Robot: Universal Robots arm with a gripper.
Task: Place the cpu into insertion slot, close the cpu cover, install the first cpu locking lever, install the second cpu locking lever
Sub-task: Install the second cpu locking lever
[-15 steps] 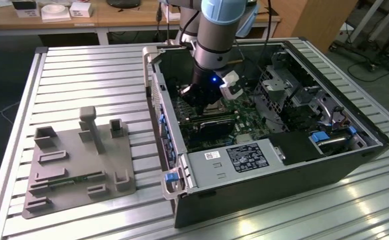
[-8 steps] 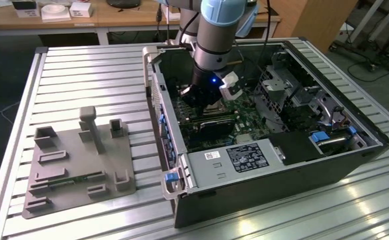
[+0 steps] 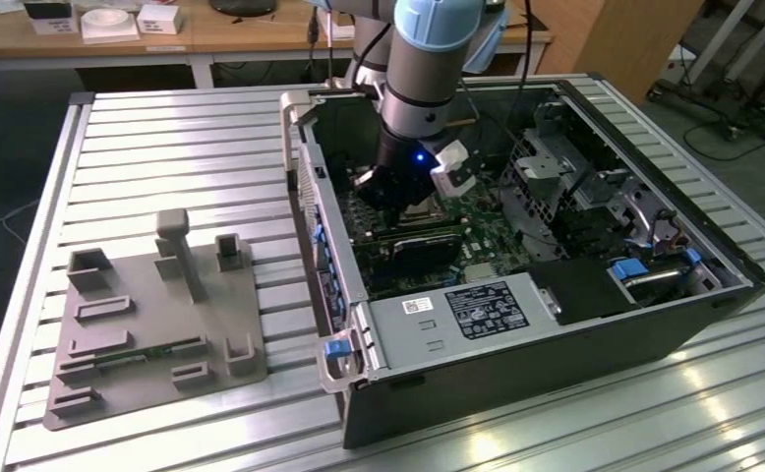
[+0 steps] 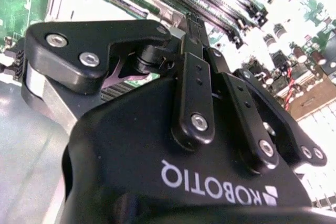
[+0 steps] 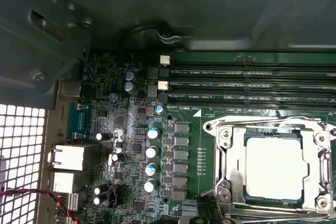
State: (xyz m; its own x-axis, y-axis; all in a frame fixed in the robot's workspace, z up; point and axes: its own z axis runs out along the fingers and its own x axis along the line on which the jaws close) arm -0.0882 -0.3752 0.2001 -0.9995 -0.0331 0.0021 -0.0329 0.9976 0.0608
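**CPU seated, cover down over it**

In the first wrist view the cpu lies flat in the insertion slot, its pale metal top showing through the window of the cpu cover, which lies lowered around it. The long memory slots run just beside the socket on the green motherboard.

In the exterior view the gripper reaches down inside the open computer case on the slatted bench (a grey fixture sits well apart). The fingers are fully shut, with nothing between them.
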